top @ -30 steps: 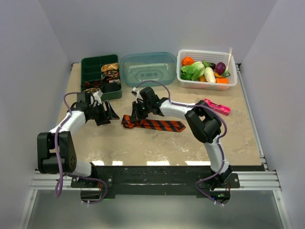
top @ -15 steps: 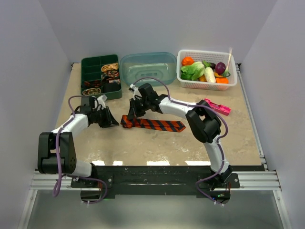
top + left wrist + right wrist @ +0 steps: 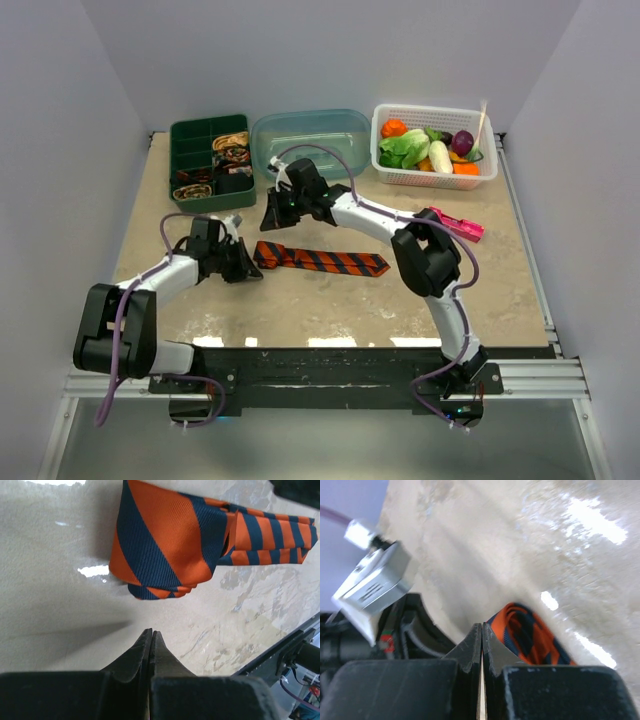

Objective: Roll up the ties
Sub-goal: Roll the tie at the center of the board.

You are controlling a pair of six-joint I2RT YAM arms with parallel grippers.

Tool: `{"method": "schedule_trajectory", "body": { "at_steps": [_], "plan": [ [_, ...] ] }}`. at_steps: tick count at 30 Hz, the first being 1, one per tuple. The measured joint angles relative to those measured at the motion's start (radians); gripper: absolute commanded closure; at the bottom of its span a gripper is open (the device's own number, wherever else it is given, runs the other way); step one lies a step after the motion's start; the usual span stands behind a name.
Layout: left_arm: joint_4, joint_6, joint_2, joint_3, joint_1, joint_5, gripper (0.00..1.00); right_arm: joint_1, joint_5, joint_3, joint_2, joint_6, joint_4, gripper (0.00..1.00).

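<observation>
Top view of a beige stone-look surface [image 3: 480, 290] w/ two robot arms. One orange tie [image 3: 322, 261] w/ dark diagonal stripes lies flat mid-surface, its wide left end folded over once, not yet rolled. Left jaws sit just beside that folded end, shut tight & holding nothing. Right jaws hover just behind the same end, also pinched shut & empty. Risk, as a guess: closed tips can only push, so the slick fabric may slide across the surface, or the fold may flop open instead of rolling. Both arms crowd one end, so they could bump. Counts: 1 loose tie; 1 green divided box [image 3: 190, 132] at back left w/ approx 3–4 small rolled ties [image 3: 232, 141], too small to count surely; 1 clear teal tub [image 3: 310, 150]; 1 white basket [image 3: 440, 180] of toy veg; 1 pink gadget [image 3: 456, 224]
</observation>
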Motion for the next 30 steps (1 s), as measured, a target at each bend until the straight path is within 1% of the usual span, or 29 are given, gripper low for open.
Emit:
{"method": "schedule_trajectory", "body": {
  "at_steps": [6,11,16,24,30],
  "plan": [
    [0.070,-0.011,0.000,-0.005,-0.048,-0.054,1.00,-0.003,0.079,0.028,0.068,-0.002,-0.018,1.00],
    [0.091,-0.011,0.008,-0.005,-0.073,-0.098,1.00,-0.003,0.125,0.050,0.132,-0.003,-0.043,1.00],
    [0.093,-0.011,0.013,-0.005,-0.092,-0.140,1.00,-0.003,0.129,0.058,0.161,-0.002,-0.048,1.00],
    [0.113,-0.012,0.059,-0.002,-0.123,-0.187,1.00,-0.003,0.123,0.057,0.162,-0.002,-0.051,1.00],
    [0.148,-0.028,0.062,-0.002,-0.143,-0.219,1.00,-0.003,0.111,0.037,0.162,-0.002,-0.042,1.00]
  ]
}}
